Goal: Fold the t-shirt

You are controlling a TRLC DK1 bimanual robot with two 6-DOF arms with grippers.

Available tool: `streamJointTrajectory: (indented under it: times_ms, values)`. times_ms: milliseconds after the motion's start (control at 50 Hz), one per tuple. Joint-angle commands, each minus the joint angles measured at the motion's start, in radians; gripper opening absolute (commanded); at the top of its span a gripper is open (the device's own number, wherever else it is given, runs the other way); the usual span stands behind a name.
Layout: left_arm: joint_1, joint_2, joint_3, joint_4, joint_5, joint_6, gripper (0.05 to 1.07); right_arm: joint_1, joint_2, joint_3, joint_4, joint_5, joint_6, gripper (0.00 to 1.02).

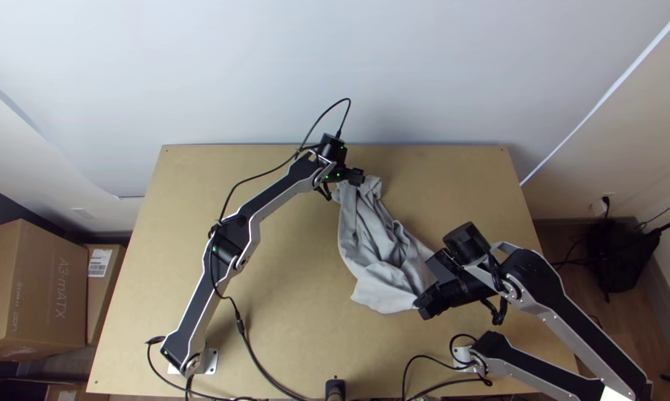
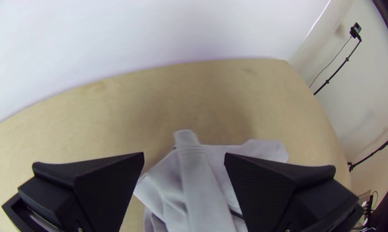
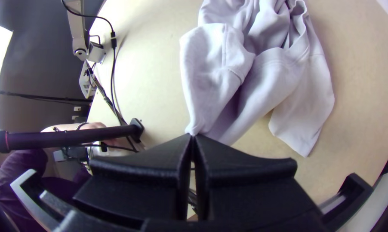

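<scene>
the fold has hardly begun, as far as can be judged. the t-shirt [image 1: 379, 249] lies bunched on the counter [image 1: 290, 297], a long rumpled swath running aslant from the middle of the far side toward the right arm's gripper. its creases run mostly lengthwise, and there is no flat panel or squared edge to count as a finished fold.

the right gripper [image 3: 193, 136] has its jaws closed on a small tip of the cloth, which is drawn to a point there. beside that pinched part, a looser flap [image 3: 303, 129] lies out on the counter, and a seam [image 3: 236, 75] crosses the gathered fabric. which part of the garment is pinched, sleeve or hem, i cannot tell for sure.

the left gripper [image 2: 184, 155] is at the far end of the shirt, jaws standing wide with a ridge of grey cloth [image 2: 194, 172] in the space between them. nothing is gripped on that side.

what is left looks like nearly all of the job: likely a second hold at the far end, then opening the shirt out, smoothing it, and only after that the folds themselves. if the left jaws close on several layers at once, the bunching could well stay in.
</scene>
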Motion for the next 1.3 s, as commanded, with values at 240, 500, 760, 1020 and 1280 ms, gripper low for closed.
streamJointTrajectory:
  times_ms: [240,500,760,1020,1280]
  values:
    - [0.009,-0.025,-0.032,0.009,-0.006,-0.029,0.08,-0.002,-0.019,0.01,0.007,-0.009,0.015,0.02]
    - [0.052,-0.137,-0.084,-0.015,-0.012,-0.034,0.08,-0.215,-0.018,0.007,0.084,-0.007,-0.006,0.02]
    - [0.145,-0.37,-0.242,-0.035,-0.014,-0.061,0.08,-0.471,-0.018,0.002,0.171,-0.007,-0.043,0.02]
    - [0.228,-0.665,-0.44,-0.037,-0.032,-0.098,0.08,-0.663,0.005,0.049,0.391,0.008,0.006,0.02]
    - [0.365,-0.936,-0.578,-0.038,-0.062,-0.064,0.08,-0.692,0.089,0.24,0.601,0.119,0.101,0.02]
